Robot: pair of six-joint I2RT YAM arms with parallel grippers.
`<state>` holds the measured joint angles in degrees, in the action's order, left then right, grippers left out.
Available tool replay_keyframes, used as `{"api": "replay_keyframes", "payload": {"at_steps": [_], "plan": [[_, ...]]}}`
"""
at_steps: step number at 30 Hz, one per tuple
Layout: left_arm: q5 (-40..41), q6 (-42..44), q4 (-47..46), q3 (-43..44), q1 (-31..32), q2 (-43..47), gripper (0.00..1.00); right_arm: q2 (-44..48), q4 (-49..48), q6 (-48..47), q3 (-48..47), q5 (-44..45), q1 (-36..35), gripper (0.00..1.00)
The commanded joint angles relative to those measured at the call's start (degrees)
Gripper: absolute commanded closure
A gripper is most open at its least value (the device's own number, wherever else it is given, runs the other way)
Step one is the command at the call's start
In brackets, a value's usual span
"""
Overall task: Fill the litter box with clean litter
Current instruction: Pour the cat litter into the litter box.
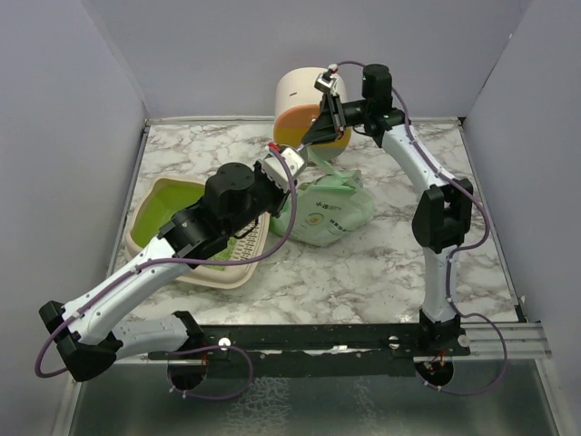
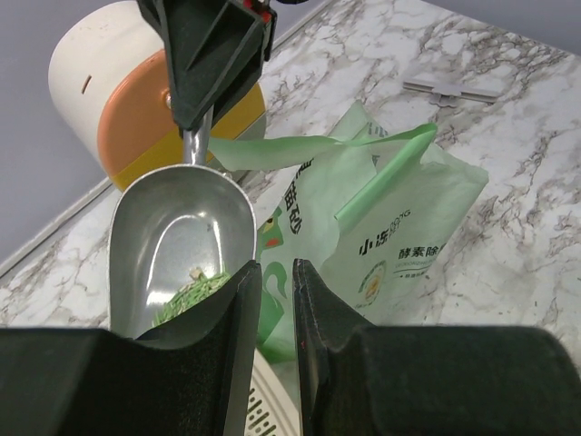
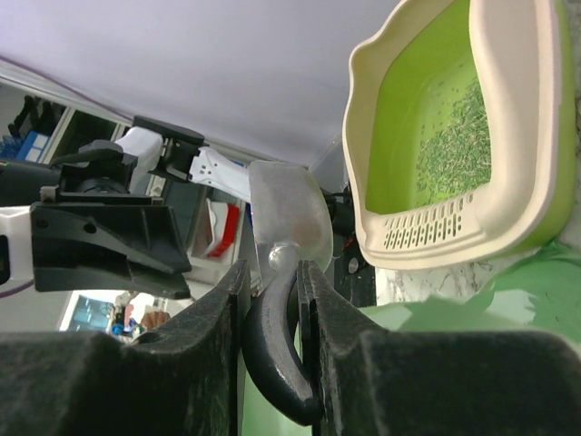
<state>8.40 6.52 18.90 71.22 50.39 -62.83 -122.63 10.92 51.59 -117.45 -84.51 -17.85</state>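
Litter box (image 1: 162, 211) sits at the counter's (image 1: 381, 272) left, holding a thin scatter of clean litter (image 3: 458, 136). Beyond it, the left claw (image 2: 277, 272), fingers nearly together on nothing visible, hovers by the bag (image 1: 331, 213). The right claw (image 3: 274, 272) clamps the scoop (image 2: 177, 245) handle beside the bag mouth, probably poised to carry the scooped litter to the box.

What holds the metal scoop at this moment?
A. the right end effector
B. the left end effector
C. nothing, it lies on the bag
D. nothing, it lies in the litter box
A: the right end effector is shut on the dark handle of the metal scoop in the right wrist view.
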Motion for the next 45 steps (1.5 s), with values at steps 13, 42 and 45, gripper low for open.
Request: {"api": "replay_keyframes", "payload": {"at_steps": [13, 42, 45], "plan": [[-0.71, -1.23, -0.78, -3.75, 0.29, 2.98, 0.76, -7.87, -2.91, -2.91, -8.16, 2.72, -8.99, 0.99], [1.56, -2.98, -2.48, -10.64, 0.25, 8.78, 0.76, -9.97, 21.09, -32.80, -23.89, 31.41, -15.72, 0.99], [2.44, -2.71, -2.09, -11.62, 0.23, 9.61, 0.76, -9.50, 21.25, -34.53, -24.80, 34.38, -16.77, 0.99]]}}
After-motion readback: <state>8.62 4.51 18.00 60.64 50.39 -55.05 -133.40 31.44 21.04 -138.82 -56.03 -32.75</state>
